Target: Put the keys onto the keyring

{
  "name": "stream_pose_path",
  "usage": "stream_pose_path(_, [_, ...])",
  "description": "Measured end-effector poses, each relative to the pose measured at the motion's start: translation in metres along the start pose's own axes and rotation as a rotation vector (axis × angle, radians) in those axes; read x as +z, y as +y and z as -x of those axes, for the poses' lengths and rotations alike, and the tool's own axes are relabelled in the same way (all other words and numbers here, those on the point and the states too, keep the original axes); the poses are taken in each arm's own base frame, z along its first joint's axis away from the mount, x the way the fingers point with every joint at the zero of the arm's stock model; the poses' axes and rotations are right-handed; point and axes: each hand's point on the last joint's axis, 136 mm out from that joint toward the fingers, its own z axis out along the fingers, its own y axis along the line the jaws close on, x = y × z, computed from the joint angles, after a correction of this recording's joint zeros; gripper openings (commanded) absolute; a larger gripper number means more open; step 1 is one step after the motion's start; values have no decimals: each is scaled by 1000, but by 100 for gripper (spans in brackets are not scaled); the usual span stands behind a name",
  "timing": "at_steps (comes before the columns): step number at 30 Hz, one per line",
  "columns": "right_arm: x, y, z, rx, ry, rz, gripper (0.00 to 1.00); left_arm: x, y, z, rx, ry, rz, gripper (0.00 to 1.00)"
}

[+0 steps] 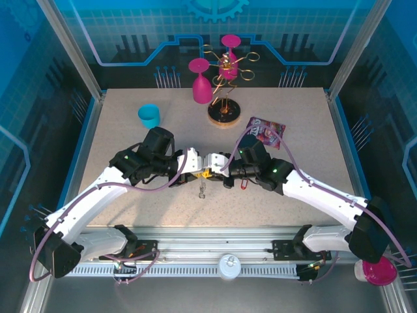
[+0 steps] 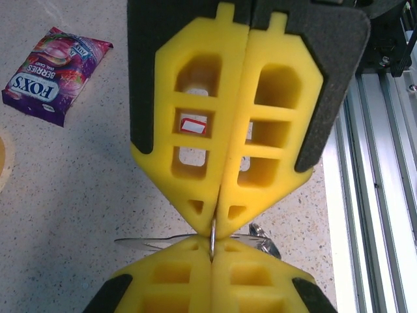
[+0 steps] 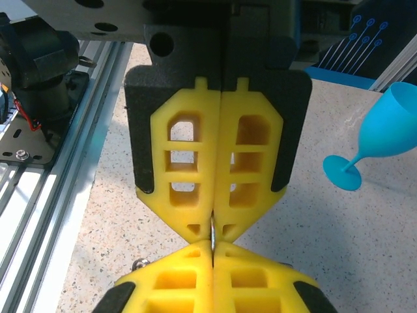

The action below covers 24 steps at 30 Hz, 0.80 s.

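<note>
Your left claw (image 2: pixel 215 226) and right claw (image 3: pixel 213 229) meet tip to tip over the surface (image 1: pixel 130 195), each clamped together on a thin silver ring (image 2: pixel 212 240) that stands upright and edge-on. The keyring (image 1: pixel 202 189), a short chain, runs lengthwise toward the near edge. The red keys (image 1: pixel 244 184) sit just beside the right claw.

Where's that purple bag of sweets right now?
From the top camera, the purple sweets packet lies flat on the right half of the table, just right of the gold rack's round black base.
</note>
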Motion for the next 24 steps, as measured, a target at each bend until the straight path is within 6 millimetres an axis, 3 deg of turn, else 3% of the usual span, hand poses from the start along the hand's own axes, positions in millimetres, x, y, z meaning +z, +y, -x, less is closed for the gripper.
stream_pose_path(1, [0,0,0,0,-1,1,0,0,0,0,0,0,0,13])
stream_pose_path(3, [0,1,1,-1,-5,5,0,0,0,0,-1,1,2,24])
stream_pose_path(6, [0,0,5,-4,-23,6,0,-2,1,1,1,-1,15,34])
stream_pose_path(14, [0,4,7,22,-64,34,0,-16,-4,-5,23,-5,79,32])
stream_pose_path(24, [-1,7,14,28,-98,59,0,-10,-3,-14,-7,24,77,23])
